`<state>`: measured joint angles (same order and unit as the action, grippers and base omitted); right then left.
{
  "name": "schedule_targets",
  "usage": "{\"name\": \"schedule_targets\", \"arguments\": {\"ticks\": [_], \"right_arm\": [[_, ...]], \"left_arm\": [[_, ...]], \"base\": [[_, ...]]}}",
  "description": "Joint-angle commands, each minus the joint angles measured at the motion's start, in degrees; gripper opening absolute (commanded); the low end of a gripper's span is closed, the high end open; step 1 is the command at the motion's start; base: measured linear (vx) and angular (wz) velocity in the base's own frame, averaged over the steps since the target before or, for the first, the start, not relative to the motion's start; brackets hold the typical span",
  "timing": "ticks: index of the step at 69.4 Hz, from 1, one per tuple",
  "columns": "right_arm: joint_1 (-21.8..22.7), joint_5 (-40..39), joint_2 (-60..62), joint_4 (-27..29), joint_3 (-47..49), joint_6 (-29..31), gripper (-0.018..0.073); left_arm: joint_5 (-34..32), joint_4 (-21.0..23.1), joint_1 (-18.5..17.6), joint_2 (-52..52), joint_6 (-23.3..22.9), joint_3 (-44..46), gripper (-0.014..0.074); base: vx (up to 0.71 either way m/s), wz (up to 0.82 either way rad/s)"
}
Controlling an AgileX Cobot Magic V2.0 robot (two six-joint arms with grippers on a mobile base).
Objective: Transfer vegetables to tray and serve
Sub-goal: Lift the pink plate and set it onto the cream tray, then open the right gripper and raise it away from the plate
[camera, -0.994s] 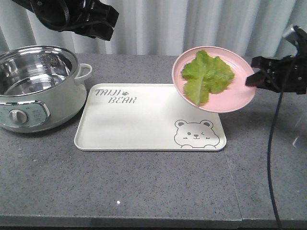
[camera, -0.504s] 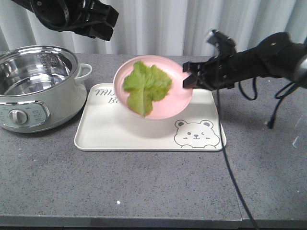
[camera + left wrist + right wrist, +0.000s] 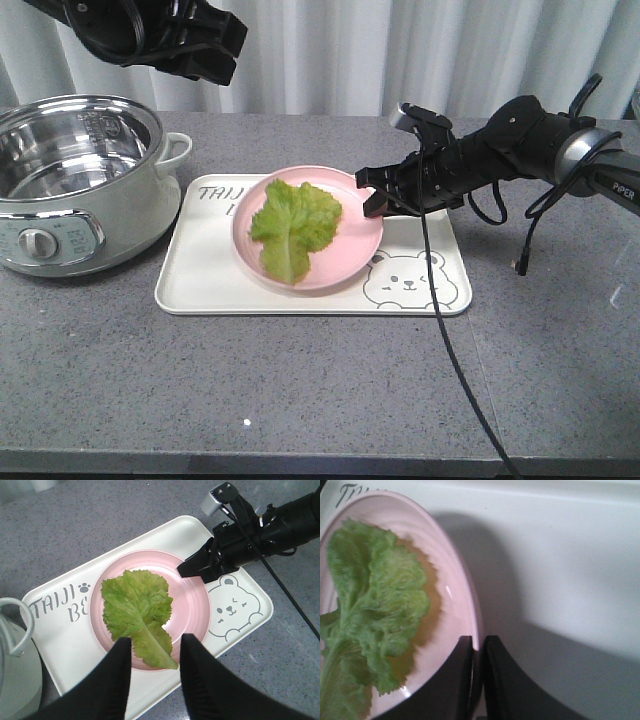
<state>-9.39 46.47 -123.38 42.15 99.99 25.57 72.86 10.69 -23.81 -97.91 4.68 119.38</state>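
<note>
Right wrist-mounted view: right gripper (image 3: 479,644) nips the pink plate (image 3: 454,611) by its rim; lettuce leaf (image 3: 375,605) lies mid-plate, clear of the fingers (image 3: 462,672). Left gripper (image 3: 152,647) hangs spread and empty high above the worktop.

Worktop (image 3: 300,390): grey, speckled, matt, stone-like. Tray (image 3: 200,272): cream, smooth, satin, plastic-looking. Pink plate (image 3: 360,236): glossy, with bright highlights on its ridged wall. Lettuce leaf (image 3: 290,222): crinkled, matt. Pot (image 3: 70,150), left: polished metal bowl in a glossy pale casing. Curtain (image 3: 320,55), far side: pleated cloth.

The right arm (image 3: 500,145) stretches low and inward, its right gripper (image 3: 370,198) clamped on the pink plate (image 3: 358,235) (2 fingers nearly touching). The left gripper (image 3: 156,641) hangs high, jaws apart.
</note>
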Motion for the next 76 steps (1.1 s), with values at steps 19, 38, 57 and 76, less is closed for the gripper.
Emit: {"name": "schedule_targets", "arguments": {"ticks": [19, 38, 57, 76], "right_arm": [[0.1, -0.2, 3.5, 0.2, 2.6, 1.2, 0.0435], [0.2, 9.0, 3.5, -3.9, 12.0, -3.7, 0.048], [0.2, 27.5, 6.3, -19.4, 29.3, -16.8, 0.0398], [0.1, 27.4, 18.7, -27.3, 29.9, -25.6, 0.0396]], "left_arm": [[-0.7, -1.1, -0.4, 2.2, -0.4, 1.8, 0.023], [-0.7, -1.8, -0.4, 2.2, -0.5, 1.8, 0.023], [-0.8, -2.0, -0.4, 2.2, -0.4, 1.8, 0.023], [-0.7, -3.6, -0.4, 2.2, -0.4, 1.8, 0.023]], "base": [[0.0, 0.0], [0.0, 0.0], [0.0, 0.0], [0.0, 0.0]]}}
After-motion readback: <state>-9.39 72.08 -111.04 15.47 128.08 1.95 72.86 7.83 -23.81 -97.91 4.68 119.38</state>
